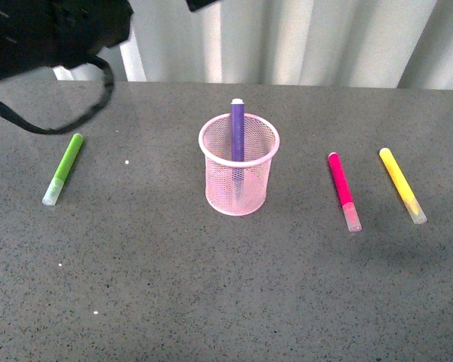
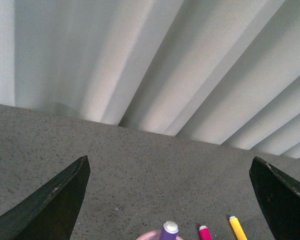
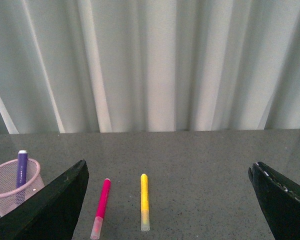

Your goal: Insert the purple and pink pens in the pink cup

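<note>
1. Progress: judged half done; purple pen [image 1: 237, 132] stands upright in pink cup [image 1: 222, 188] at centre of the front view, its white end above the rim.
2. Pink pen [image 1: 341, 185] is left to do; it lies flat on table [image 1: 211, 294], right of centre in the front view, well apart from the cup; its clear cap points toward the lower edge of the frame.
3. Yellow pen [image 1: 399, 181] lies near it, further right and roughly parallel; green pen [image 1: 65, 167] lies at left of the frame; neither is wanted.
4. Left gripper [image 2: 169, 165]: jaws spread wide, nothing held; only left arm [image 1: 53, 30] is seen in the front view, as a dark mass in the upper left corner.
5. Right gripper [image 3: 169, 164]: jaws spread wide, nothing held; not seen in the front view; the pink and yellow pens show between its fingers in its wrist view.
6. Step in hand, as judged: pink pen to be picked by the right gripper, that being the nearer side.
7. Grip is best taken mid-barrel, jaws set across the pen's long axis and centred, so the pen is not spun on closing; the yellow pen must be cleared by the outer finger.
8. Once lifted, the pen should be tipped to vertical, carried above the rim and lowered into the free part of the cup beside the purple pen; release only once the tip is well inside; a knock could tip the light mesh cup.
</note>
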